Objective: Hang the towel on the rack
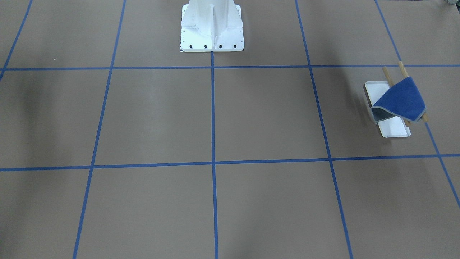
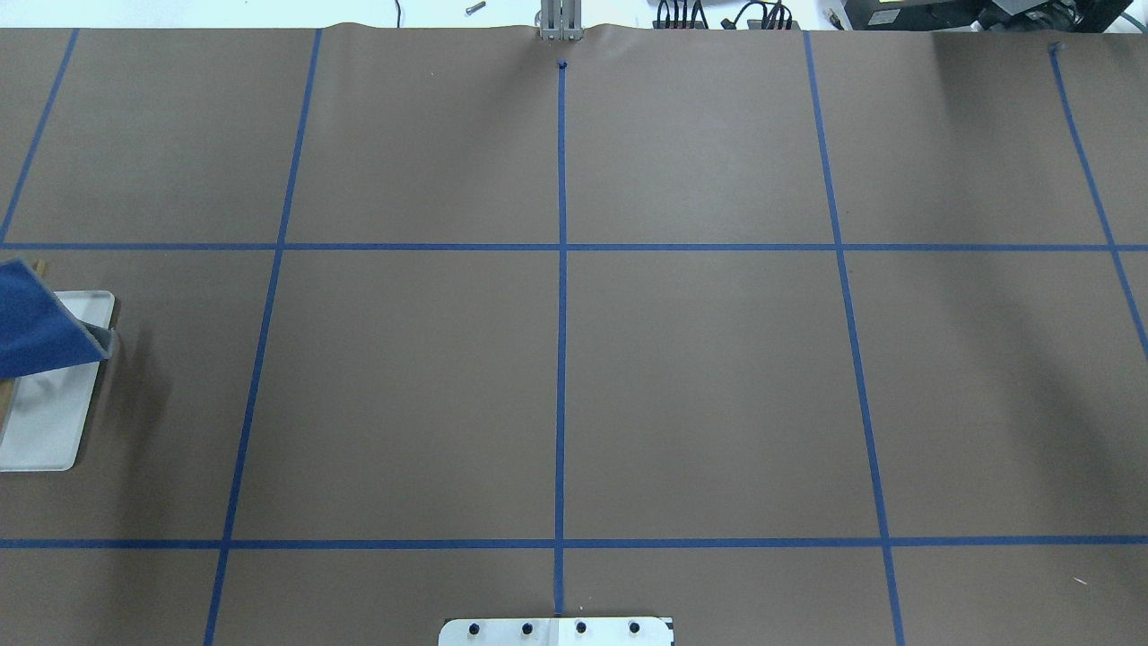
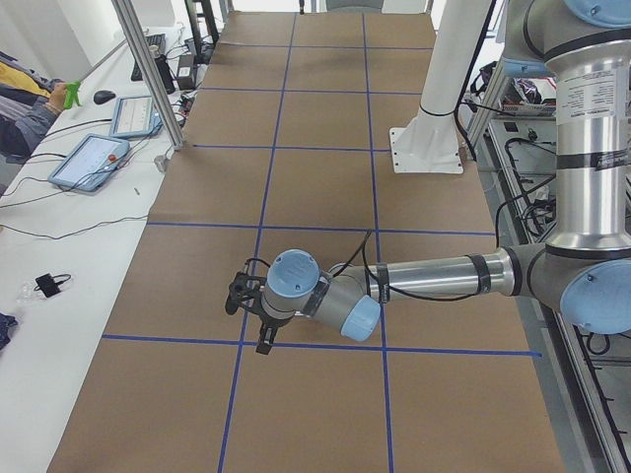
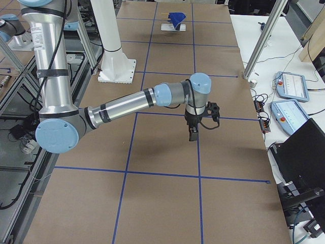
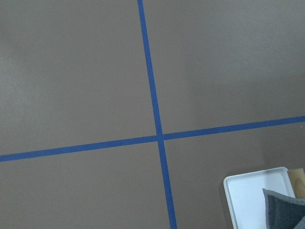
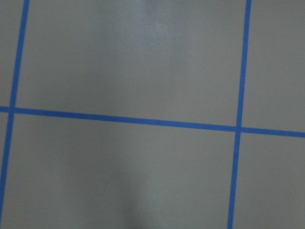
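The blue towel [image 1: 399, 99] hangs over the two wooden rods [image 1: 402, 68] of the rack, and one grey corner droops over the rack's white tray [image 1: 395, 130]. The towel [image 2: 36, 323] and the tray [image 2: 45, 431] lie at the left edge of the overhead view. They appear small at the far end in the exterior right view [image 4: 176, 19]. The left wrist view shows a corner of the tray [image 5: 248, 200] and the grey cloth [image 5: 286, 210]. The left gripper [image 3: 251, 317] and the right gripper [image 4: 193, 133] hover over bare table. I cannot tell whether either is open or shut.
The large white bolted pedestal [image 1: 212, 28] stands at the robot's side of the table. Blue tape lines [image 2: 561, 269] grid the brown table. Tablets [image 3: 94, 158] and cables lie on the side bench, beside a metal post [image 3: 148, 69].
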You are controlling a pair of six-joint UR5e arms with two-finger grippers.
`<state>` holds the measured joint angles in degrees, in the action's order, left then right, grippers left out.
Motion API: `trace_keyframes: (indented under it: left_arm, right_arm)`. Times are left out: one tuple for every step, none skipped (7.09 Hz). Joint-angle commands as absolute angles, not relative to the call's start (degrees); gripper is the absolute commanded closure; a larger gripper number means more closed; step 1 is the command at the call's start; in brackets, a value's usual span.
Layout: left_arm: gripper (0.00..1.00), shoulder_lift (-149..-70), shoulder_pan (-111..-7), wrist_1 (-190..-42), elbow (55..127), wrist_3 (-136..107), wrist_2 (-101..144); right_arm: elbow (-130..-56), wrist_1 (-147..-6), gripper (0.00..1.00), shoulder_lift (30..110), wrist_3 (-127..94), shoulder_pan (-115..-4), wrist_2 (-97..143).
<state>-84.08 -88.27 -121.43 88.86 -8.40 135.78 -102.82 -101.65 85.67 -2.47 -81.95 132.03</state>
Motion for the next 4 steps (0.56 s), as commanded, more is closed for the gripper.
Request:
trace_keyframes:
  left_arm:
    - [0.02,-86.6,-87.9,-113.2,90.2,-2.6,133.6]
    - [0.02,-86.7,-87.7,-106.4,93.8,-0.7,133.5]
    - [0.02,-86.7,-89.1,-98.9,96.7,6.8,133.5]
    - [0.02,-86.7,-90.3,-91.8,99.7,11.9,133.4]
  right_arm:
    - [-96.5,-101.6,0.0,87.1,7.5,-85.4,136.0]
    - [-96.8,-101.5,0.0,88.2,7.9,-85.9,136.5]
    - [-96.9,-101.3,0.0,88.2,7.7,-86.0,136.6]
    - [-96.8,-100.1,0.0,88.4,7.6,-86.0,136.8]
